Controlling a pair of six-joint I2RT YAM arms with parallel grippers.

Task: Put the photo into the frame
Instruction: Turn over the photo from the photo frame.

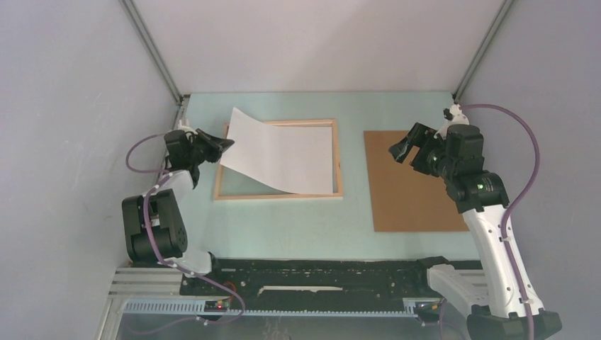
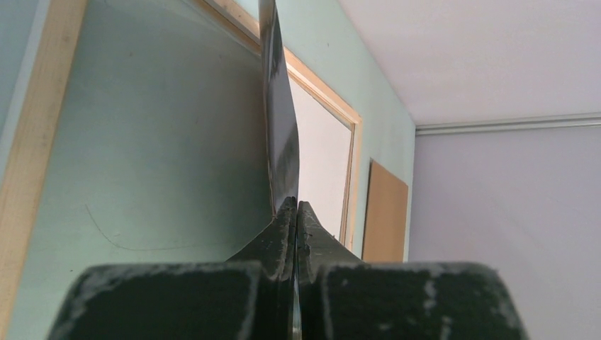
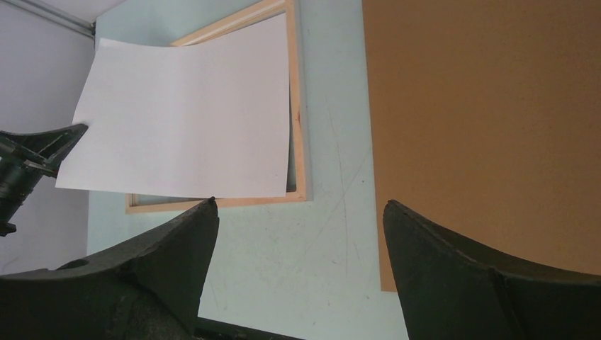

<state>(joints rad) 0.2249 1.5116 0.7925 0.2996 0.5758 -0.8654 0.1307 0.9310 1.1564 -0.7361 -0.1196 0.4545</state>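
Frame: the frame [image 1: 280, 195] lies flat on the pale green table [image 1: 319, 223], its pale wood face up.
Photo: the photo [image 1: 283, 152] sits over the frame's opening with its white back up. In the left wrist view a dark glossy face shows on the side turned toward the table.
Photo's right edge: down inside the frame, just beside the inner side of the right rail.
Photo's left edge: lifted off the frame and curving upward. Its far-left corner reaches out past the frame's far-left corner.
Left gripper: the left gripper [image 1: 223, 145] is at the frame's left rail, its fingers pressed together on the raised left edge of the photo. The left wrist view shows the sheet rising straight out from between the closed tips.
Right gripper: the right gripper [image 1: 400, 150] is well to the right of the frame, with its jaws spread wide and nothing between them — it is clear of the photo and the frame.
Cork board: a brown cork board [image 1: 414, 180] lies flat on the table to the right of the frame, apart from it, with a strip of bare table between. The right gripper hangs over the board's far-left part.
Frame's near-left area: uncovered — the green table shows through the opening under the lifted sheet.
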